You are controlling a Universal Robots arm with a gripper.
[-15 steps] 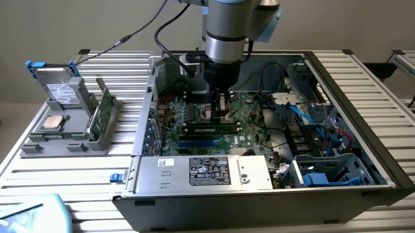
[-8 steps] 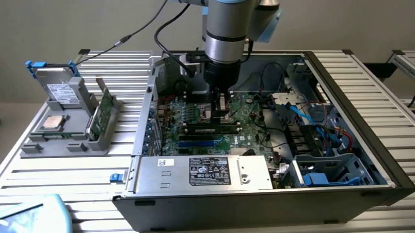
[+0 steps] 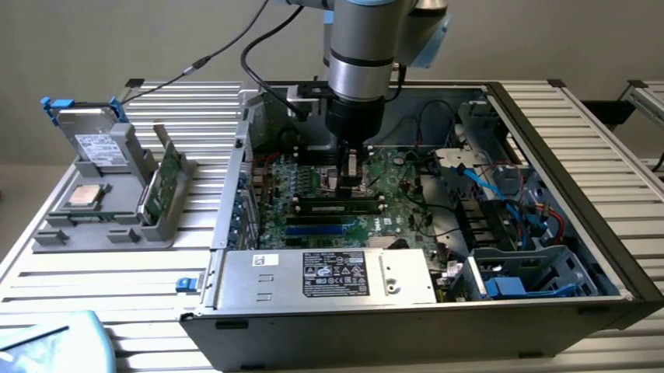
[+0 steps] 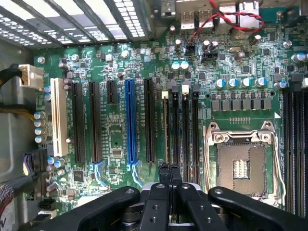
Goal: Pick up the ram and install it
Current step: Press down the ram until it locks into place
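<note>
Nearest the lens: we see the end effector with its two dark fingers drawn tight together; we cannot tell whether anything thin is pinched between them.
End effector, from outside: it hangs on the arm, pointing straight down inside the open computer case, low over the motherboard.
Ram: we make out the ram as a long dark stick with a pale label, standing in a slot just beside the fingertips, on the side toward the power supply.
Surface under the end effector: green board crowded with parallel slots, among them a blue slot, and an empty metal-framed processor socket close by.
Table: a ribbed aluminium table carries the case; well apart from the end effector, toward the exterior view's left, a grey holder keeps a green card propped at a tilt.
Room: plain grey wall behind the arm.
Edges: case walls ring the end effector on all sides; the power supply closes the near side.
Open room: free space lies straight above the board around the arm; loose blue cables and drive bays crowd the exterior view's right.
</note>
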